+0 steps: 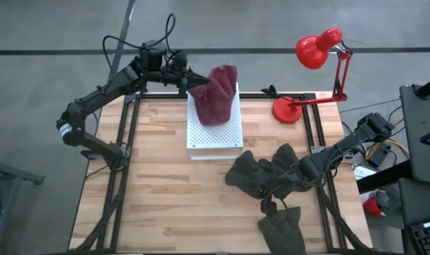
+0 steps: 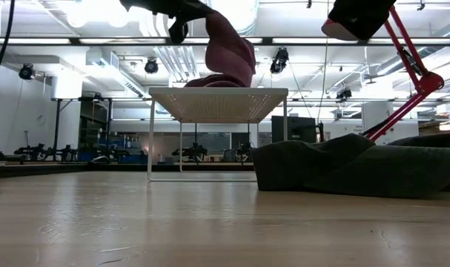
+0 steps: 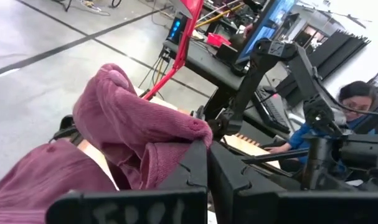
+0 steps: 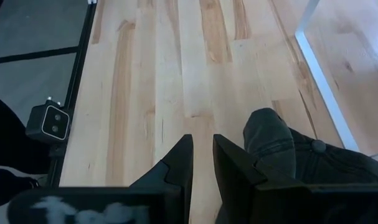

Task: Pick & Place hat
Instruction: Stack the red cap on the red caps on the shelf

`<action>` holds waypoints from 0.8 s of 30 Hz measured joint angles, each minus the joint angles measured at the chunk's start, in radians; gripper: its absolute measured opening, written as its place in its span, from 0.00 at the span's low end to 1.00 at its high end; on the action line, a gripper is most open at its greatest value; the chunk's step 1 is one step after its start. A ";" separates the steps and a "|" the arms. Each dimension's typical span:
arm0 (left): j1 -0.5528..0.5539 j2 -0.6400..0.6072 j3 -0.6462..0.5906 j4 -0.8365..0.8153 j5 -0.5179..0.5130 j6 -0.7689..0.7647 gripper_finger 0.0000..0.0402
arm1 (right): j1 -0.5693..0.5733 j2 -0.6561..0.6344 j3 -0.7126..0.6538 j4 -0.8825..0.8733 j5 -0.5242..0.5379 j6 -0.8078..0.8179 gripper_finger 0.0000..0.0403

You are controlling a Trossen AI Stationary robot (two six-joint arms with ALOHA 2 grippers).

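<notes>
A maroon hat (image 1: 218, 92) sits on the white perforated stand (image 1: 215, 134) at the table's far middle; the low view shows its lower part (image 2: 225, 78) resting on the stand's top (image 2: 217, 104). My left gripper (image 1: 192, 85) is shut on the hat's left side. Near the right edge my right gripper (image 4: 201, 165) hovers open, bare wood showing between its fingers, just beside a pile of dark hats (image 1: 268, 173). It does not touch the dark hat (image 4: 273, 140). My left gripper pinches a bunched fold of the maroon hat's cloth (image 3: 192, 134) between its two fingers (image 3: 195, 165). The fingers come nearly level from the table's far left. The hat stands heaped beside them, its upper part raised and its lower part on the stand.
A red desk lamp (image 1: 317, 49) with its round base (image 1: 287, 110) stands at the far right corner. Another dark hat (image 1: 282, 227) lies by the near edge. Bare wood lies open on the table's left half (image 1: 151, 184). A person (image 3: 357, 102) sits beyond the table.
</notes>
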 joint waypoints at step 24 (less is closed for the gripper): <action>-0.004 -0.075 -0.003 -0.180 -0.035 0.011 0.00 | 0.000 -0.002 0.000 -0.054 -0.019 0.017 0.15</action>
